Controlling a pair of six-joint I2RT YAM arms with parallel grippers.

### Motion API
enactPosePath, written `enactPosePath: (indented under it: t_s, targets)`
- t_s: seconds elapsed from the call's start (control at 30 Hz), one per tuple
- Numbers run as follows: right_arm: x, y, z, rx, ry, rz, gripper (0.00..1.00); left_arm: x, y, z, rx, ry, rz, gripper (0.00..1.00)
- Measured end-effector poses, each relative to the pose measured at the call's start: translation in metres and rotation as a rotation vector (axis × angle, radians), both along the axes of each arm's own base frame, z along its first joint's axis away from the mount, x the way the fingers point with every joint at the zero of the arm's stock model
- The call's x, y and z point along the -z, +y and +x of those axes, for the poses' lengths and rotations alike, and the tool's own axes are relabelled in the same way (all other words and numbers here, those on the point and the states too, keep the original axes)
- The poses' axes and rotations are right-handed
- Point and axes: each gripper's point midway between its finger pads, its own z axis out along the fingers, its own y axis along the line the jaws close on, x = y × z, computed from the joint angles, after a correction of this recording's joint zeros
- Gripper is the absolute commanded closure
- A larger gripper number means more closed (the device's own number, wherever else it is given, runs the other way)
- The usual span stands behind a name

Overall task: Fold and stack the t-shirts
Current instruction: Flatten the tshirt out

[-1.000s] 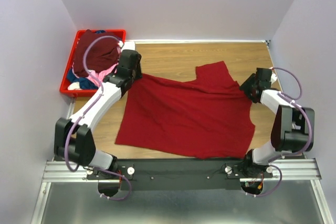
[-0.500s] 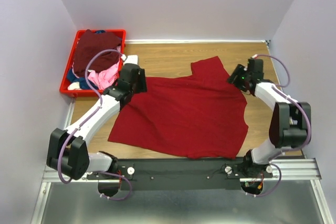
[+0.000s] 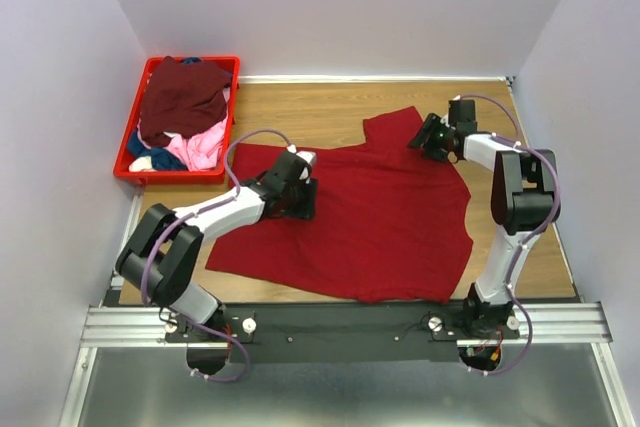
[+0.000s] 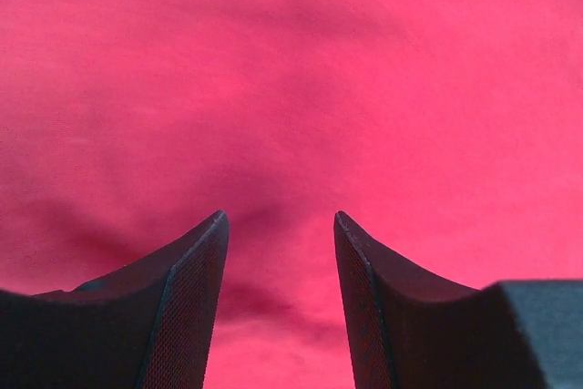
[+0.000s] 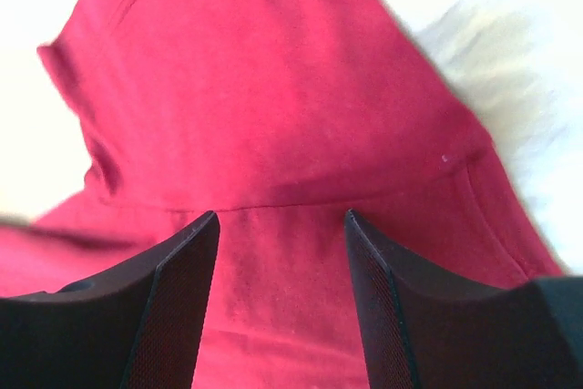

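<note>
Swung inward, left gripper (image 3: 300, 193) and right gripper (image 3: 426, 137) gape empty over the red t-shirt (image 3: 380, 217).

No legible text or labels anywhere (plain cloth, bare surfaces).

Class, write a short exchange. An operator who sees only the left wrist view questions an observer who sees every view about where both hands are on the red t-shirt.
Operator: I see only red cloth between the left hand's open fingers. Where on the shirt is it?
Observer: Over the left part of the red t-shirt, about midway between its far and near edges.
Operator: And the right hand?
Observer: It is at the far right sleeve, fingers apart over the sleeve seam.
</note>
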Motion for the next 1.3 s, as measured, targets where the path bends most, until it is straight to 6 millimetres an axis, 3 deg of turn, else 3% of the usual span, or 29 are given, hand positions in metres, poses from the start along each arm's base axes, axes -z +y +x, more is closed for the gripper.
enactPosePath:
  t_s: [0.1, 0.27, 0.47, 0.53, 0.63, 0.73, 0.87, 0.97, 1.03, 1.07, 1.13, 1.2, 1.3]
  targets:
    - [-0.001, -0.002, 0.01, 0.023, -0.02, 0.008, 0.35, 0.009, -0.012, -0.012, 0.052, 0.043, -0.012, 0.51]
    - [0.0, -0.021, 0.013, 0.114, -0.025, 0.027, 0.35, 0.023, -0.029, -0.034, 0.146, 0.127, -0.044, 0.53]
    - [0.0, -0.093, 0.0, 0.318, -0.016, 0.009, 0.35, 0.021, -0.052, -0.075, 0.29, 0.193, -0.129, 0.52]
    - [0.001, -0.105, -0.006, 0.354, -0.011, -0.008, 0.35, 0.021, -0.056, -0.093, 0.333, 0.217, -0.141, 0.51]
    - [0.001, -0.11, -0.014, 0.369, -0.004, -0.035, 0.35, 0.016, -0.062, -0.113, 0.381, 0.245, -0.162, 0.46]
    - [0.0, -0.108, -0.018, 0.345, 0.003, -0.048, 0.35, 0.003, -0.065, -0.117, 0.385, 0.239, -0.182, 0.41]
    - [-0.007, -0.101, -0.021, 0.286, -0.001, -0.04, 0.35, -0.027, -0.064, -0.085, 0.313, 0.157, -0.228, 0.41]
    - [-0.03, -0.093, -0.01, 0.227, -0.052, -0.018, 0.38, -0.061, -0.041, -0.025, 0.157, 0.017, -0.27, 0.47]
    - [-0.045, -0.09, 0.0, 0.203, -0.089, -0.005, 0.41, -0.077, -0.014, 0.017, 0.035, -0.071, -0.273, 0.51]
    - [-0.055, -0.087, 0.007, 0.182, -0.116, 0.005, 0.42, -0.084, 0.004, 0.042, -0.033, -0.115, -0.263, 0.59]
    - [-0.067, -0.082, 0.015, 0.154, -0.147, 0.026, 0.44, -0.086, 0.02, 0.067, -0.094, -0.145, -0.245, 0.7]
    - [-0.073, -0.076, 0.024, 0.13, -0.168, 0.043, 0.44, -0.078, 0.028, 0.083, -0.111, -0.146, -0.217, 0.73]
    - [-0.07, -0.065, 0.038, 0.085, -0.176, 0.082, 0.44, -0.044, 0.041, 0.096, -0.133, -0.094, -0.157, 0.75]
